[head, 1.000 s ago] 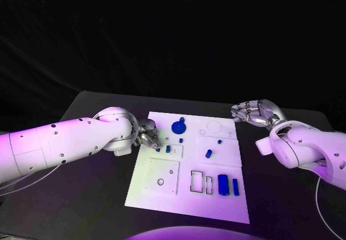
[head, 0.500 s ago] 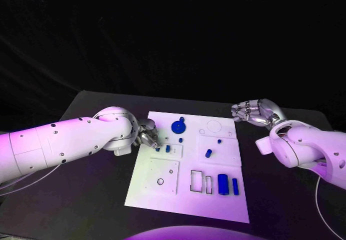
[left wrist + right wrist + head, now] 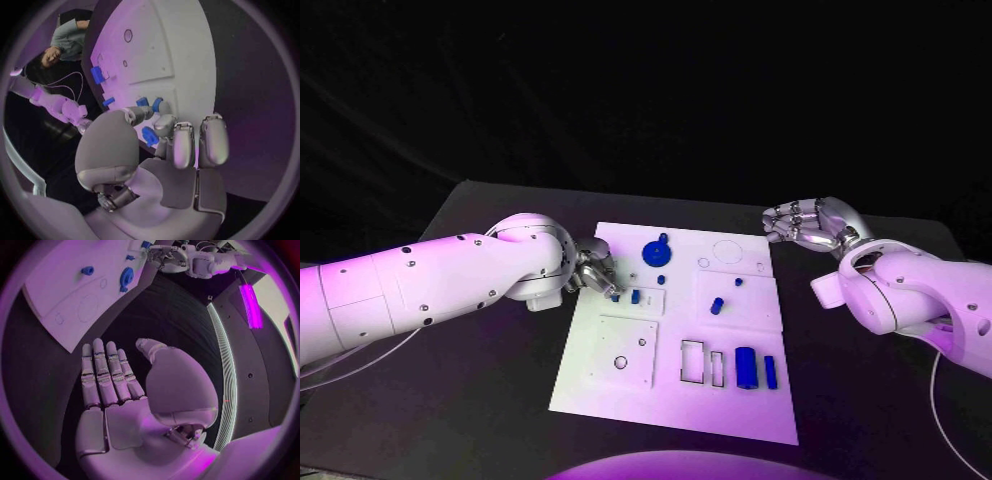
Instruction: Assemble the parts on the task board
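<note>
While the left hand works at the task board's left edge, its fingertips pinch a small blue part, which looks light, rigid and smooth, best taken by its sides; whether it is lifted is unclear. Beside empty recesses nearer the robot lie two blue blocks. Off the board's far right corner, the right hand hovers, fingers apart, empty

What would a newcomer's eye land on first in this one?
The white task board lies mid-table, dotted with small blue parts. The left robot hand works at the board's left edge, fingers around a blue part. The right robot hand hovers open off its far right corner.
</note>
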`<action>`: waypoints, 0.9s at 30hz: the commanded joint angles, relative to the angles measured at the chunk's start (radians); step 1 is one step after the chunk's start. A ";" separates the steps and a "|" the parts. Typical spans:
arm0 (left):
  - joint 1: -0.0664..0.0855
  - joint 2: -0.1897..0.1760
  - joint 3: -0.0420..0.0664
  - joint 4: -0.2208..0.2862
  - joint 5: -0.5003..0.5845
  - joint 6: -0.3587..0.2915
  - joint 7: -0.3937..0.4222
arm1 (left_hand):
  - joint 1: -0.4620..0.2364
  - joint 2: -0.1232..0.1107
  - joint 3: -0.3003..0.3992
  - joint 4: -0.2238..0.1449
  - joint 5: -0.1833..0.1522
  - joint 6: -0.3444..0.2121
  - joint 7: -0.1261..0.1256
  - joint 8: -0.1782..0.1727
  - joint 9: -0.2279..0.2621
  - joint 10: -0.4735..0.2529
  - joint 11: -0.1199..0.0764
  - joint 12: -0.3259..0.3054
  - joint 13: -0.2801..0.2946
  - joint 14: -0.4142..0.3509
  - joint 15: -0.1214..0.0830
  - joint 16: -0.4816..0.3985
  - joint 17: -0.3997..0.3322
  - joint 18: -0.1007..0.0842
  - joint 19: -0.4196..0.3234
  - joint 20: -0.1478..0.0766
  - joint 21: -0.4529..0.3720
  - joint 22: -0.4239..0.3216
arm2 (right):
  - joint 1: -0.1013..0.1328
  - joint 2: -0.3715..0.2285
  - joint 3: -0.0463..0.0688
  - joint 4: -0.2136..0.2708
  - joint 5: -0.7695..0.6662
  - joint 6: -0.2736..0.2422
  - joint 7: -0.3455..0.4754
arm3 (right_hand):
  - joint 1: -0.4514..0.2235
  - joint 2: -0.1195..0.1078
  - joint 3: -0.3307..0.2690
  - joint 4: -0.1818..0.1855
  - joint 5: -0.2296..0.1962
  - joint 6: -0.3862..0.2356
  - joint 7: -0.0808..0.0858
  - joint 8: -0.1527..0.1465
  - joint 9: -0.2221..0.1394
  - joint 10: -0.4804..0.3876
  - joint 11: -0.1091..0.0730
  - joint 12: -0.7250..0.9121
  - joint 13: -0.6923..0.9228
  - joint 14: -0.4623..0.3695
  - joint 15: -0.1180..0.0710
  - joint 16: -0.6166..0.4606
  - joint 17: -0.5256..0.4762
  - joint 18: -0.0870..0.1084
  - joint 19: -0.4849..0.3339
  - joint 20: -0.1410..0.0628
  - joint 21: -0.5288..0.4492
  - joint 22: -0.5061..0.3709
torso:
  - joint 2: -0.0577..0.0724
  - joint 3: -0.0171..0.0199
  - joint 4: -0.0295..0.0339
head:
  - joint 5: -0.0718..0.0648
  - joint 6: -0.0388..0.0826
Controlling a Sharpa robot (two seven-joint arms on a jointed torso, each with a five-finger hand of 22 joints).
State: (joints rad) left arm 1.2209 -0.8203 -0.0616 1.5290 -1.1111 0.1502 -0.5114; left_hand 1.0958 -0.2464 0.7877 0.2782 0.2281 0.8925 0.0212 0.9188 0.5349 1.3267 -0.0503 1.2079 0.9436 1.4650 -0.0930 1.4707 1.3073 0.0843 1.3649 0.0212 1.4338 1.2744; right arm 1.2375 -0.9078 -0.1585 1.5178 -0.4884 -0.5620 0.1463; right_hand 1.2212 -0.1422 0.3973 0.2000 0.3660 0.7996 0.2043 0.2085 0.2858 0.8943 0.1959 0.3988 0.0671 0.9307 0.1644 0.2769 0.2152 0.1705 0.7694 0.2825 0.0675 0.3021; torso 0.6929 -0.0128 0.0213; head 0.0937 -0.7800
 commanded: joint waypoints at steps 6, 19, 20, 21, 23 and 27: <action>-0.002 0.004 0.000 -0.001 0.015 0.026 0.005 | -0.024 0.006 -0.026 0.011 0.003 0.008 -0.003 -0.010 -0.001 0.000 0.002 0.008 0.004 0.063 -0.006 0.005 0.096 -0.016 0.001 -0.005 0.000 0.002 | -0.001 0.000 0.000 0.001 -0.003 0.009 0.013 | -0.006 0.002 -0.001 0.005 0.003 0.006 0.056 0.000 -0.001 0.002 0.002 0.006 -0.002 0.005 -0.002 -0.006 -0.001 0.011 -0.005 0.002 0.001 -0.001 | 0.000 0.0003 -0.0006 | -0.001 0.000; -0.002 0.004 0.000 -0.008 0.015 0.014 0.005 | -0.082 0.017 -0.099 0.015 0.004 0.019 -0.002 -0.026 0.005 0.001 0.003 0.009 0.010 0.063 -0.006 0.005 0.096 -0.017 0.002 -0.005 0.000 0.004 | -0.001 -0.001 0.000 0.002 -0.003 0.009 0.012 | -0.007 0.002 -0.001 0.005 0.003 0.006 0.056 0.000 -0.002 0.001 0.002 0.006 -0.002 0.005 -0.002 -0.007 -0.002 0.011 -0.006 0.002 0.001 -0.002 | 0.000 -0.0002 0.0000 | -0.003 0.001; -0.002 0.004 0.000 -0.008 0.016 0.011 0.005 | -0.094 0.020 -0.111 0.015 0.004 0.021 -0.002 -0.028 0.006 0.001 0.004 0.008 0.010 0.063 -0.005 0.005 0.096 -0.017 0.003 -0.004 0.000 0.005 | -0.001 -0.001 0.000 0.002 -0.003 0.010 0.012 | -0.007 0.002 -0.001 0.005 0.003 0.006 0.056 0.000 -0.002 0.001 0.002 0.006 -0.002 0.005 -0.002 -0.007 -0.002 0.011 -0.006 0.002 0.001 -0.002 | 0.000 -0.0002 -0.0004 | -0.003 0.002; -0.002 0.004 0.000 -0.008 0.017 0.007 0.005 | -0.107 0.024 -0.127 0.015 0.005 0.023 -0.002 -0.031 0.006 0.001 0.004 0.008 0.011 0.063 -0.005 0.005 0.096 -0.017 0.003 -0.004 0.000 0.005 | -0.001 -0.001 0.000 0.002 -0.003 0.010 0.012 | -0.007 0.002 -0.001 0.005 0.003 0.006 0.056 0.000 -0.002 0.001 0.002 0.006 -0.002 0.005 -0.002 -0.007 -0.002 0.011 -0.006 0.002 0.001 -0.002 | 0.000 -0.0004 -0.0005 | -0.003 0.002; -0.002 0.004 0.000 -0.010 0.021 -0.001 0.005 | -0.134 0.032 -0.159 0.016 0.004 0.025 -0.001 -0.037 0.008 0.002 0.004 0.008 0.013 0.063 -0.005 0.005 0.096 -0.017 0.003 -0.004 -0.001 0.005 | -0.001 -0.001 0.000 0.002 -0.003 0.010 0.012 | -0.007 0.002 -0.001 0.005 0.003 0.006 0.056 0.000 -0.002 0.001 0.002 0.006 -0.002 0.005 -0.002 -0.007 -0.002 0.011 -0.006 0.002 0.001 -0.002 | 0.001 -0.0008 -0.0004 | -0.004 0.003; -0.002 0.002 0.001 -0.011 0.034 -0.018 0.006 | -0.181 0.040 -0.220 0.017 0.002 0.029 -0.001 -0.045 0.013 -0.001 0.005 0.005 0.010 0.063 -0.005 0.005 0.096 -0.016 0.002 -0.003 -0.002 0.003 | -0.001 -0.001 0.000 0.002 -0.003 0.011 0.012 | -0.009 0.002 -0.002 0.006 0.002 0.006 0.056 0.000 -0.002 0.001 0.003 0.006 -0.002 0.005 -0.001 -0.008 -0.002 0.011 -0.006 0.002 0.001 -0.003 | 0.001 -0.0009 -0.0001 | -0.006 0.004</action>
State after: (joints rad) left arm 1.2191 -0.8191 -0.0614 1.5174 -1.0979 0.1517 -0.5114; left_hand 0.9198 -0.2060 0.5729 0.2945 0.2287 0.9136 0.0178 0.8767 0.5474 1.3280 -0.0516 1.2138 0.9549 1.4650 -0.0929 1.4707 1.3074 0.0843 1.3650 0.0214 1.4338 1.2778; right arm 1.2373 -0.9088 -0.1585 1.5184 -0.4875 -0.5622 0.1479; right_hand 1.2212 -0.1422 0.3973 0.2000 0.3659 0.7996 0.2044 0.2085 0.2850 0.8943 0.1959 0.3988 0.0662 0.9306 0.1644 0.2729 0.2144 0.1705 0.7694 0.2825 0.0675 0.3000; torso 0.6934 -0.0131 0.0210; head 0.0889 -0.7768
